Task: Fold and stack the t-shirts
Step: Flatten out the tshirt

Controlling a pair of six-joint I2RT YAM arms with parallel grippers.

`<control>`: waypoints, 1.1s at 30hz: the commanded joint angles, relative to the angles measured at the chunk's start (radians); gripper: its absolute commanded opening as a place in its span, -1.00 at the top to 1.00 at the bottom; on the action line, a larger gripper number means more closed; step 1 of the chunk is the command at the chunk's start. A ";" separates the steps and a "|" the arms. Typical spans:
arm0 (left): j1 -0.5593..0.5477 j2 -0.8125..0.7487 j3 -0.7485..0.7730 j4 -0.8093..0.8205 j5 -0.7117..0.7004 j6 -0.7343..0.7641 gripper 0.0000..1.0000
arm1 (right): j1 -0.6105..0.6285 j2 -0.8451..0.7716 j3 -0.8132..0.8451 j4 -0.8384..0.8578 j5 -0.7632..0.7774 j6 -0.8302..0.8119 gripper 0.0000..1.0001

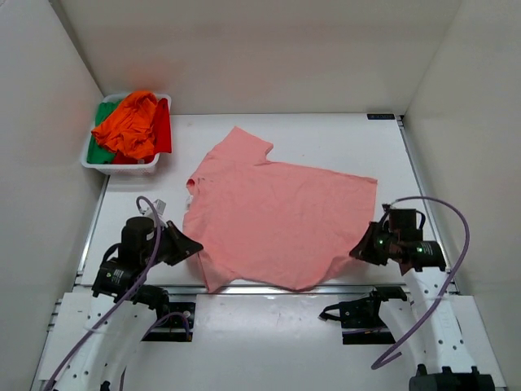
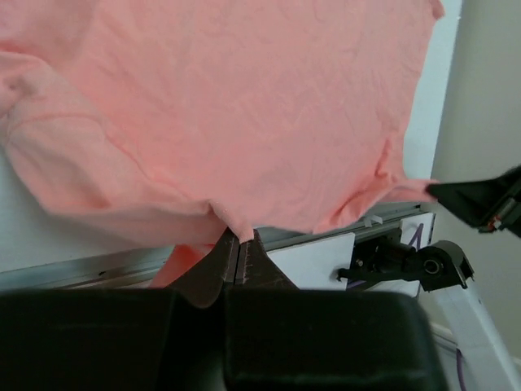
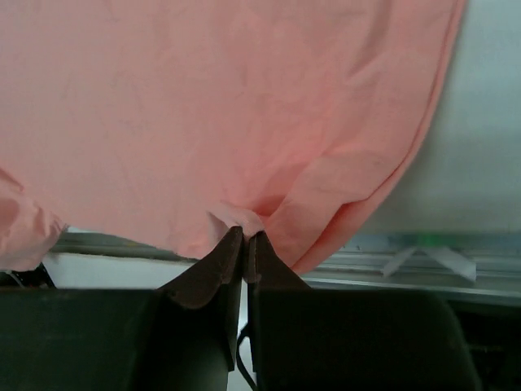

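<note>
Left gripper (image 2: 241,243), right gripper (image 3: 246,237) pinching pink shirt (image 1: 281,220), white tray (image 1: 122,169) (heaped shirts (image 1: 134,122)) beyond.

white table (image 1: 326,138) | salmon-pink t-shirt (image 1: 277,216) spread mid | white tray (image 1: 122,168) far-left

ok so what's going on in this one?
Both arms have hold of the salmon-pink t-shirt, which lies spread mostly flat on the table. The left pincer is shut on its near edge at the left end, and the right pincer is shut on the near edge at the right end. No fold is made yet. The orange shirt, red shirt and green shirt sit bunched in the white tray at the far left.
</note>
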 commanded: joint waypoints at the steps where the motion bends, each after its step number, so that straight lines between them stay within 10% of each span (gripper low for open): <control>1: 0.018 0.007 -0.048 -0.010 0.031 -0.002 1.00 | -0.038 -0.098 -0.041 -0.138 0.029 0.026 1.00; 23: 0.069 0.431 0.205 0.291 -0.182 0.102 1.00 | -0.192 0.061 0.061 0.047 -0.062 -0.117 1.00; 28: 0.239 0.781 0.603 0.294 -0.087 0.247 1.00 | -0.175 0.281 0.306 0.344 -0.175 -0.068 0.99; 33: 0.397 1.412 1.774 -0.074 0.112 0.319 1.00 | -0.137 0.662 0.850 0.455 -0.311 -0.082 1.00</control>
